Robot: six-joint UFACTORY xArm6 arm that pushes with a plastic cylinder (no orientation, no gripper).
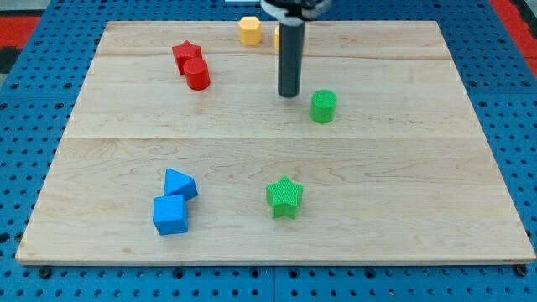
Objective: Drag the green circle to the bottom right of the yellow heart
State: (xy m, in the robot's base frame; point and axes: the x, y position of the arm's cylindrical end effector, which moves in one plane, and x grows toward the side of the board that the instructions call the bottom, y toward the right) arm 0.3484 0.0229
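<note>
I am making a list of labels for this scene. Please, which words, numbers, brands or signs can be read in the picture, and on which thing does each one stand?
None: no text, number, brand or sign is readable anywhere.
The wooden board, the green circle, the green star, the red blocks, the blue blocks, the yellow blocks and the dark rod all show plain surfaces.

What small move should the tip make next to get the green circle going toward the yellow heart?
Probably swing my tip round to the view's bottom right side of the green circle. It now sits just to the circle's upper left, apart from it, so a push from here would drive the circle away. The yellow block half hidden behind the rod, likely the heart, lies toward the view's top, beside the yellow hexagon.
</note>
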